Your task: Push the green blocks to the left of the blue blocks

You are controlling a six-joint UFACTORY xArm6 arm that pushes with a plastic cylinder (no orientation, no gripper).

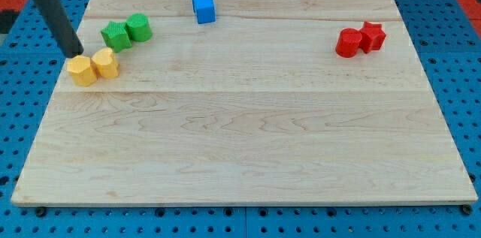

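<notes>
A green star block (pixel 115 35) and a green round block (pixel 139 27) sit side by side, touching, near the board's top left. Two blue blocks show, touching, at the top edge, to the right of the green pair. My tip (pixel 76 54) stands at the board's left, just above a yellow hexagon block (pixel 83 70) and to the lower left of the green star. The dark rod rises from the tip to the view's top left corner.
A second yellow block (pixel 106 63) touches the yellow hexagon on its right. A red round block (pixel 348 43) and a red star block (pixel 372 36) touch each other at the board's upper right. The wooden board (pixel 240 133) lies on a blue perforated table.
</notes>
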